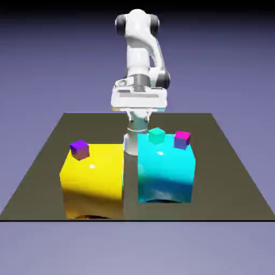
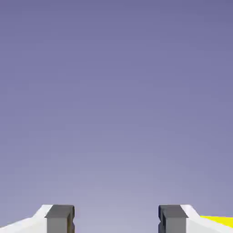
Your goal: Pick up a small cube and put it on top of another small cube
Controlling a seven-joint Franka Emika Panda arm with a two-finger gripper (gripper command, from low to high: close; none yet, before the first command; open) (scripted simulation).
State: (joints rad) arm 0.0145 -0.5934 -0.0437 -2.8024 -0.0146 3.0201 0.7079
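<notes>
Three small cubes show in the exterior view. A purple small cube (image 1: 79,149) sits on a big glossy yellow block (image 1: 92,180). A teal small cube (image 1: 156,136) and a magenta small cube (image 1: 182,139) sit on a big cyan block (image 1: 165,174). My gripper (image 1: 138,109) hangs behind and above the gap between the two blocks, clear of all the cubes. In the hand view my gripper (image 2: 116,220) is open: the grey fingertips (image 2: 59,218) stand well apart with only backdrop between them. A yellow sliver (image 2: 218,221) shows at the bottom right.
The two big blocks stand side by side on the dark table (image 1: 48,145), with a narrow gap between them. The arm's lower part (image 1: 135,134) rises just behind that gap.
</notes>
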